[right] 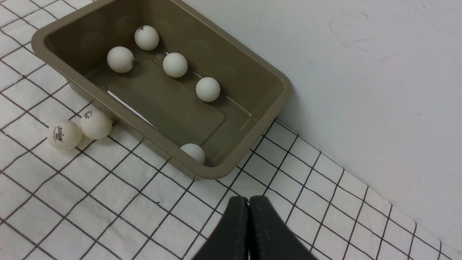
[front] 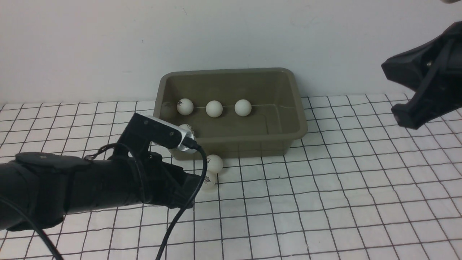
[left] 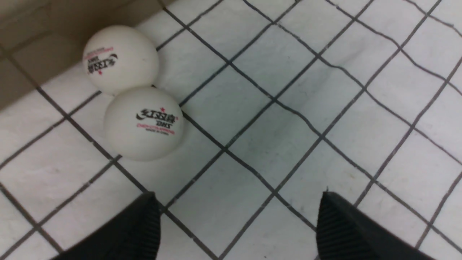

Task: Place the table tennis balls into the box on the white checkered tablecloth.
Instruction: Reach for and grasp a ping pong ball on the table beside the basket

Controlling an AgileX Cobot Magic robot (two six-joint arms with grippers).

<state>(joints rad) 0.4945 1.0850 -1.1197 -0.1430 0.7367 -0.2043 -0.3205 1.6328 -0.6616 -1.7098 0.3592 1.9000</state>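
Observation:
The olive-brown box [front: 223, 71] stands at the back of the white checkered tablecloth [front: 325, 187], against the wall. Several table tennis balls [right: 175, 65] lie inside it. Two more rest on the cloth by its front wall, touching each other: one against the box [left: 121, 59], one just in front of it [left: 143, 122]. My left gripper [left: 238, 198] hangs open over bare cloth a short way from that pair, with nothing between its fingers. My right gripper [right: 248, 204] is shut and empty, held high off the box's right end.
The white wall runs right behind the box. My left arm [front: 72, 184] lies low across the front left of the cloth, with its cable [front: 180, 216] trailing forward. The right arm [front: 429, 72] hangs raised at the far right.

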